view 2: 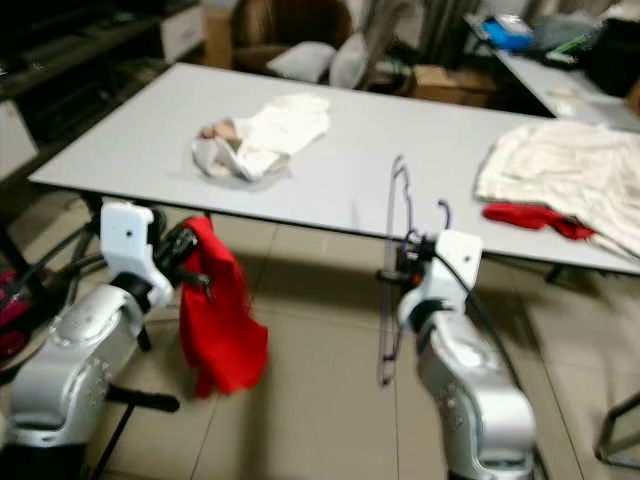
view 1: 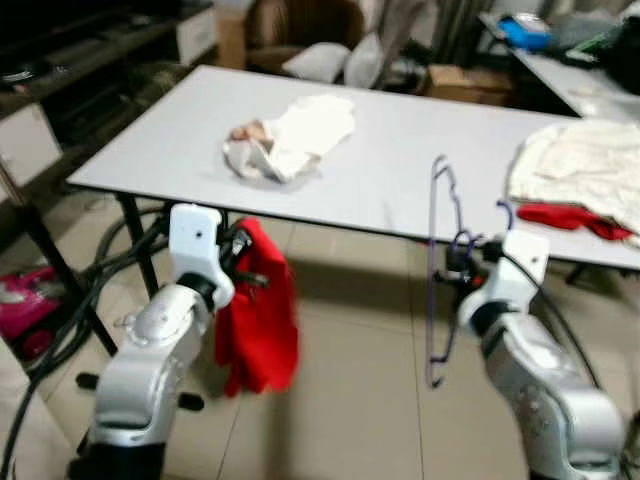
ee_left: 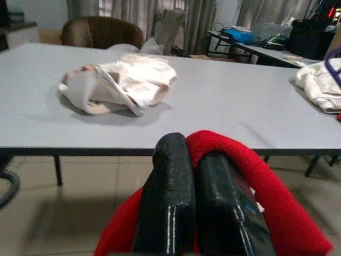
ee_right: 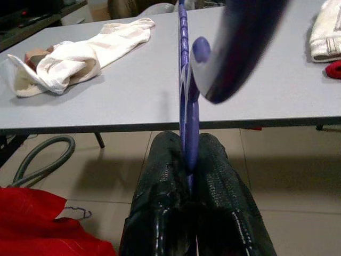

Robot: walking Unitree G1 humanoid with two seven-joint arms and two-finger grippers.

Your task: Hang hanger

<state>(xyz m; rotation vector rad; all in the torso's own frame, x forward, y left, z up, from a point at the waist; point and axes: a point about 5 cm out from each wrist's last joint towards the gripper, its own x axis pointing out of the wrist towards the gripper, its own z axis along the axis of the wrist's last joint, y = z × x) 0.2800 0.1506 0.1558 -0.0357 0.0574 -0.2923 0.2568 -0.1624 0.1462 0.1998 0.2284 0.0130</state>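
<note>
Right gripper point(ee_right: 186, 160) in front of the near edge of the tabletop point(view 1: 400, 160), fingers point(ee_right: 160, 181) closed tight on the purple hanger point(view 1: 440, 270); the wire passes between the two pads. Hanger is held upright, its frame running from above the table edge down toward the floor point(view 1: 350, 380), its hook point(ee_right: 234, 48) just above the gripper, off the table. Left gripper point(ee_left: 193, 154) also in front of the near edge, toward the left corner, fingers point(ee_left: 168, 197) pressed together on a red garment point(view 1: 260, 310), which drapes over them and hangs down below table level. On the tabletop: a crumpled white cloth point(view 1: 290, 140) left of centre, well back from the near edge; a pile of cream fabric point(view 1: 585, 165) at the right edge, with a red cloth point(view 1: 560, 215) showing at its near side. Grey hose point(ee_right: 42, 157) lies on the floor under the table. Head views slightly blurred.
</note>
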